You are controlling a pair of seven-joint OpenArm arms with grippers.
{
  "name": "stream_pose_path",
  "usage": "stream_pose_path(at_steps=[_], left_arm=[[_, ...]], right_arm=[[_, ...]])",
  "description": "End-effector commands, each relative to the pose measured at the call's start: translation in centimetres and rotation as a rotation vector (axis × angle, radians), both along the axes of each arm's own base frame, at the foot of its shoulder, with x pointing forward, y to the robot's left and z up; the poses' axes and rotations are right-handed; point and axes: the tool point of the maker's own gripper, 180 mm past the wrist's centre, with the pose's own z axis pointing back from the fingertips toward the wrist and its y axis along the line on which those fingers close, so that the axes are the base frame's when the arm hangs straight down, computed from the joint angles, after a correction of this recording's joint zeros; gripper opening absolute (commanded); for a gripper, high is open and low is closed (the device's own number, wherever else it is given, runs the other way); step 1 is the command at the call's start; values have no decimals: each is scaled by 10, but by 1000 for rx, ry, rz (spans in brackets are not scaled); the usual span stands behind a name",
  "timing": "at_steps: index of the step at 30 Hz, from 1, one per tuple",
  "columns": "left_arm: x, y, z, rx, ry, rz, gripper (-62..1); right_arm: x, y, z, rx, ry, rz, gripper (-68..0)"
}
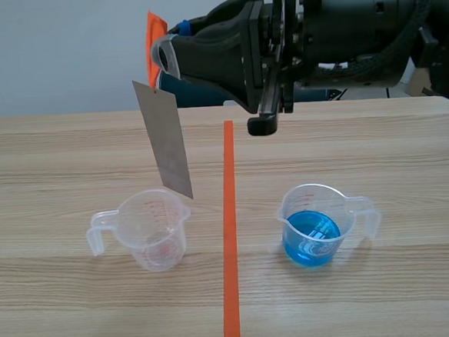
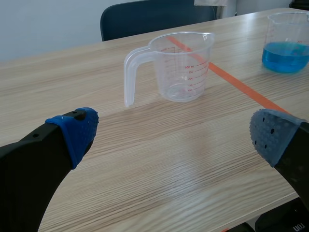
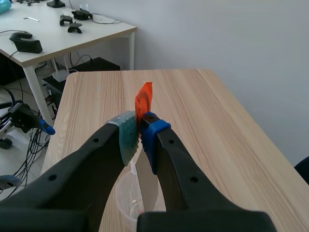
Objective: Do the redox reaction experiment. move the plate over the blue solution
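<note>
Scene view: the right arm stood raised across the top of the frame, its right gripper [image 1: 160, 59] clamped on the orange tab at the upper end of a grey metal plate [image 1: 169, 141]. The plate hung tilted, with its lower corner at about one o'clock of the empty beaker [image 1: 156, 229], just over the rim; whether the two touched could not be told. The blue solution [image 1: 311, 238] sat in a second beaker [image 1: 324, 208] at three o'clock of the empty one, across the orange tape line [image 1: 230, 237] on the wooden table [image 1: 47, 165], so the plate was not yet over the blue liquid. From the right wrist camera, the right gripper [image 3: 140, 136] had both pads pressed on the orange tab [image 3: 144, 100], its top rising past the fingertips and the empty beaker [image 3: 124, 200] showing under the fingers. From the left wrist camera, the left gripper [image 2: 175, 136] hung low over the table with its fingers wide apart and nothing between them; the empty beaker [image 2: 182, 67] stood at twelve o'clock ahead of it, the second beaker [image 2: 288, 42] at two o'clock.
</note>
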Motion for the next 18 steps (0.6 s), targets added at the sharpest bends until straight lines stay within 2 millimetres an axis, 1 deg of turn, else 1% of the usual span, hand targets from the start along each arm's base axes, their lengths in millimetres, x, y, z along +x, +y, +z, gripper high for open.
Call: stream_pose_path(at_steps=[1,4,7,9,12,14,17,18], left_arm=[[3,3,8,0,-34,-3,14],[3,3,9,-1,-38,-3,14],[1,3,14,-12,-65,-11,14],[-4,3,22,-25,-96,-20,14],[-15,6,39,-55,-170,-44,14],[-21,7,45,-67,-194,-55,14],[-21,7,45,-62,-194,-56,14],[-21,7,42,-56,-179,-53,14]], right_arm=[[-1,-2,16,29,-36,16,-673],[-1,-4,17,21,-48,25,-673],[-3,-7,18,16,-56,38,-673],[-4,-8,18,10,-60,47,-673],[-7,-11,17,10,-60,59,-673],[-8,-14,16,14,-56,59,-673],[-10,-18,14,7,-49,59,-673],[-10,-20,13,6,-49,60,-673]])
